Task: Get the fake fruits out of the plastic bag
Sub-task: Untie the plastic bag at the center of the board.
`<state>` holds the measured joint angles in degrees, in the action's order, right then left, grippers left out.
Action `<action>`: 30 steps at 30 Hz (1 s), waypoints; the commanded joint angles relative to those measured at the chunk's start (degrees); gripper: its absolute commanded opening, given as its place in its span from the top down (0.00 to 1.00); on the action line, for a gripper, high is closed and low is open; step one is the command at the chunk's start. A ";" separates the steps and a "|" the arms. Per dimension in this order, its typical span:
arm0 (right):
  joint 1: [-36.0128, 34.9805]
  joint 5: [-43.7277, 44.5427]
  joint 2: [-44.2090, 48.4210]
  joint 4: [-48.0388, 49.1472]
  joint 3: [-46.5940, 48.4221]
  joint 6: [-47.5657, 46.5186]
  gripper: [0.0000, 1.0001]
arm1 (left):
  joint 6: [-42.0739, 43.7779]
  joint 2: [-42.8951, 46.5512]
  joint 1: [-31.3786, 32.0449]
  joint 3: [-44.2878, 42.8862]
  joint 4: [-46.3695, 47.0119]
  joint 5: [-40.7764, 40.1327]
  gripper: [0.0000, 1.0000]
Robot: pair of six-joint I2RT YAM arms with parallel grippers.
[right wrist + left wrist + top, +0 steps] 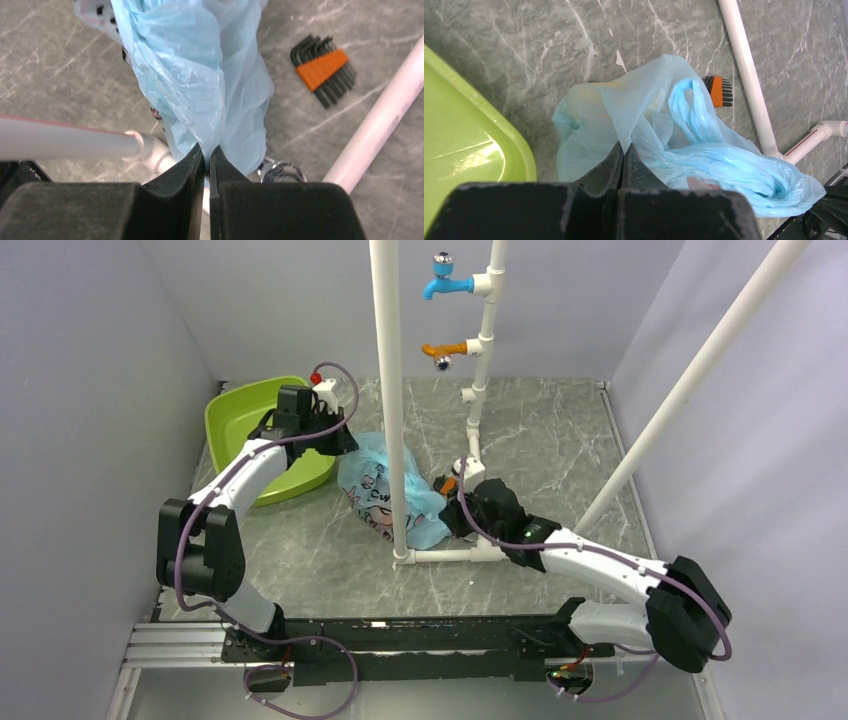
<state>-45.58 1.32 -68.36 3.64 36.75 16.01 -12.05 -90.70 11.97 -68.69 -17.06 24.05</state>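
The light-blue plastic bag (375,485) lies crumpled on the marble table between both arms, partly behind a white pole. My left gripper (345,440) is shut on a fold of the bag's far-left edge; the left wrist view shows the film (664,125) pinched between the closed tips (624,150). My right gripper (455,515) is shut on the bag's near-right end, and the bag (195,75) hangs pinched at its tips (207,150). The fake fruits are hidden inside the bag. Only faint reddish and yellowish shapes show through the film.
A lime-green tray (240,425) sits at the far left, beside my left gripper. A white pipe frame (450,555) with an upright pole (390,390) stands right at the bag. An orange-and-black tool (322,70) lies beside the bag. Blue and orange taps (445,315) hang at the back.
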 commanded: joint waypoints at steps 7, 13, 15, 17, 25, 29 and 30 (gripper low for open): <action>-0.35 0.16 6.05 -0.26 -4.81 3.22 0.88 | -0.93 1.62 -0.63 -0.37 1.68 0.19 1.00; -0.37 2.19 5.30 -7.57 4.21 -0.39 0.44 | -1.02 1.18 -0.63 -0.40 2.14 1.79 1.00; -0.38 2.11 4.19 -7.92 6.73 -1.68 0.34 | -1.02 0.97 -0.63 -0.50 2.05 2.04 1.00; -0.37 1.60 2.76 -7.42 9.36 -2.19 0.31 | -0.91 0.96 -0.63 -0.45 2.18 2.14 1.00; -0.36 -6.80 -9.46 -4.82 21.12 -0.60 0.31 | -0.89 0.45 -0.45 -0.53 1.97 2.82 1.00; -0.90 -13.18 -12.50 -1.83 22.51 -0.46 0.29 | -0.63 -0.24 -0.46 -0.97 1.62 3.04 1.00; -1.04 -13.74 -12.58 -0.06 21.76 0.08 0.29 | -0.64 -0.45 -0.45 -1.17 1.47 3.21 1.00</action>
<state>-45.91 -5.78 -80.55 -2.09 57.23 15.25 -12.95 -90.72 11.55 -68.69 -17.02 25.65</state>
